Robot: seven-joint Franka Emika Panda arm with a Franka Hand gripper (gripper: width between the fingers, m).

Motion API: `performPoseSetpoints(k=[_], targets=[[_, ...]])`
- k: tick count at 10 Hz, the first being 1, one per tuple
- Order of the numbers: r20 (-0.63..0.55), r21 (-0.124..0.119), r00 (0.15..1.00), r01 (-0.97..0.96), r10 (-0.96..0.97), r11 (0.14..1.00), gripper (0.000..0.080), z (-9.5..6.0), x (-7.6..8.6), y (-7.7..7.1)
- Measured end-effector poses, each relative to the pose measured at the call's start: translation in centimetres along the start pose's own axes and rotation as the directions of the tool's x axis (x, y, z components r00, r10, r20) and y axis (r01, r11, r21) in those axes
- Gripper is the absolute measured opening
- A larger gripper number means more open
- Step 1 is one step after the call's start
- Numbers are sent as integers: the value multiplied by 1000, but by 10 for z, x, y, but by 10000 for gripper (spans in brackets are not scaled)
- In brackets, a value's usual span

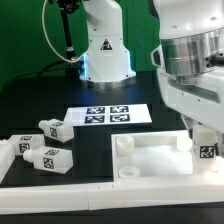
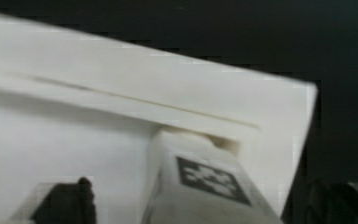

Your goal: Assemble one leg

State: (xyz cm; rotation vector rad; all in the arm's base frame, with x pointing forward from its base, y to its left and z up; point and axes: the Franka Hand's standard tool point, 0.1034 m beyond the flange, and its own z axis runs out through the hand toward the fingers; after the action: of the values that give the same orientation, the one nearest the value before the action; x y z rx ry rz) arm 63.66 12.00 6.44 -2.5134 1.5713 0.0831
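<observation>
One leg (image 1: 207,150), a small white peg with a black-and-white tag, stands upright at the near corner of the white tabletop (image 1: 160,165), on the exterior view's right. My gripper (image 1: 205,138) is right over it. In the wrist view the leg (image 2: 202,170) lies between my gripper's (image 2: 194,208) dark fingertips (image 2: 64,200). One fingertip is near the leg and a clear gap shows at the other. The gripper is open around the leg. The leg's far end meets the tabletop's (image 2: 87,110) corner. Three more legs (image 1: 52,128) lie at the exterior view's left.
The marker board (image 1: 108,116) lies flat behind the tabletop. A white L-shaped rail (image 1: 20,172) runs along the left and front of the table. The robot base (image 1: 105,50) stands at the back. My arm fills the upper right.
</observation>
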Motion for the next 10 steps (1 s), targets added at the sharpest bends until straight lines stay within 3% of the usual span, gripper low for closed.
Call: performPoseSetpoints(k=[1, 3, 4, 5, 7, 8, 9, 10], targets=[[-16, 19, 999, 35, -34, 999, 641, 0, -2, -2], [-25, 10, 987, 158, -157, 987, 648, 1, 1, 1], [-40, -7, 962, 269, -269, 963, 648, 1, 1, 1], [-62, -43, 886, 458, -460, 888, 648, 0, 0, -1], [-45, -104, 655, 748, -754, 656, 648, -1, 7, 1], [-34, -130, 588, 799, -808, 586, 648, 1, 5, -1], [-43, -125, 644, 755, -764, 643, 648, 1, 5, -1], [-43, -128, 643, 756, -765, 642, 523, 1, 7, 0]])
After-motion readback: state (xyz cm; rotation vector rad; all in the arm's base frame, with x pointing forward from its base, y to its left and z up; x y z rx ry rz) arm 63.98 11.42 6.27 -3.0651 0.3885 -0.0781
